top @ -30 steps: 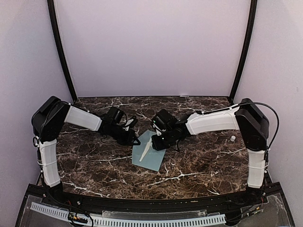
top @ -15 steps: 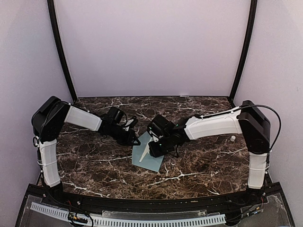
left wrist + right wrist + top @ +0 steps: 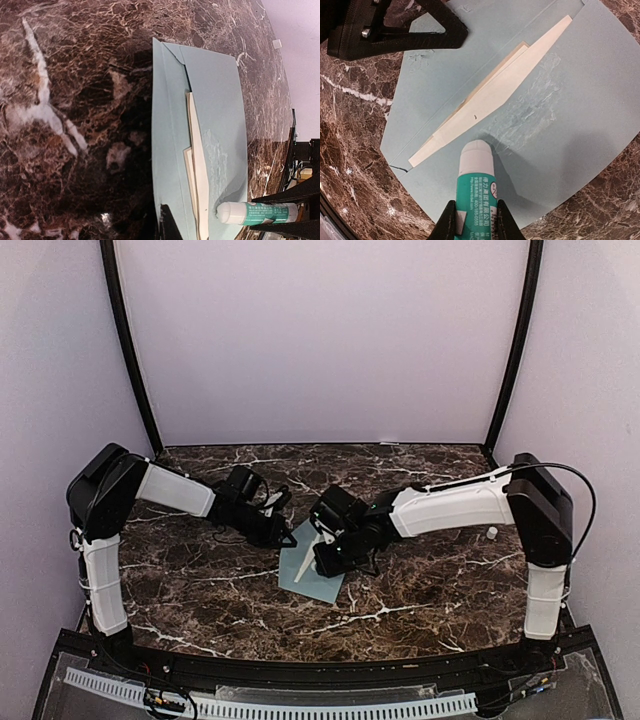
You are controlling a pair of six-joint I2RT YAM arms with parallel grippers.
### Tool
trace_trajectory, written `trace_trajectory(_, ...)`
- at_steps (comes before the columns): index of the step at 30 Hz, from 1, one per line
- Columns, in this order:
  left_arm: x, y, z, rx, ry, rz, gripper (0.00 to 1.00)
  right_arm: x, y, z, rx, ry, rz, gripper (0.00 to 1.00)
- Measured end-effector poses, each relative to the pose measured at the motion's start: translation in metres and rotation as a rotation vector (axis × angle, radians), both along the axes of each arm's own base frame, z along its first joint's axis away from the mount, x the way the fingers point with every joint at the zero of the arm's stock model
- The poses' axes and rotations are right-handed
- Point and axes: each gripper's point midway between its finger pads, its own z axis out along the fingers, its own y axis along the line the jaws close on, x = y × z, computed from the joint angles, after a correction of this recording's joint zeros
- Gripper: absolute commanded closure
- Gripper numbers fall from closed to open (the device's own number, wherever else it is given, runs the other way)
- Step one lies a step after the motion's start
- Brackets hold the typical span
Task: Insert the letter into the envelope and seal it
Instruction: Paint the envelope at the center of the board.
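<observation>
Within the last 1 sec the right gripper (image 3: pixel 476 220) has been swung toward the near edge. It is now hung over the middle of the envelope (image 3: pixel 318 585) rather than its far side. The left gripper (image 3: pixel 272 530) and the envelope have not been shifted.

Right gripper: jaws closed narrowly on the glue stick (image 3: pixel 476 175), which is held by its green body. The white tip is pressed to the paper or just above it; contact can't be confirmed.

Left gripper: fully closed, nothing held. Its tips are set down at the envelope's far-left edge, apparently to pin it.

Envelope pos.: flat on the marble table (image 3: pixel 200 580), centre, betw. the 2 arms, flap opened out. The letter (image 3: pixel 495 95) is seen as a cream folded strip along the pocket mouth, partly tucked in w/ 1 long edge showing. A shiny glue smear (image 3: pixel 530 110) is laid on the flap beside it.

Meaning (judged): a glue pass is being carried along the flap, approx. half done. Insertion looks incomplete or only just adequate. The flap is not yet folded, so sealing is outstanding.
</observation>
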Motion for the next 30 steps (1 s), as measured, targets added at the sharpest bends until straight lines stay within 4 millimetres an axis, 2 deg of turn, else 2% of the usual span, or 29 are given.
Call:
trace_trajectory(17, 0.0, 0.0, 0.0, -0.001, 0.0, -0.001, 1.0, 0.029, -0.009, 0.0, 0.006, 0.01, -0.037, 1.0)
trace_trajectory(30, 0.001, 0.0, 0.0, 0.0, -0.003, 0.001, 1.0, 0.064, -0.013, -0.001, 0.021, -0.004, -0.068, 1.0)
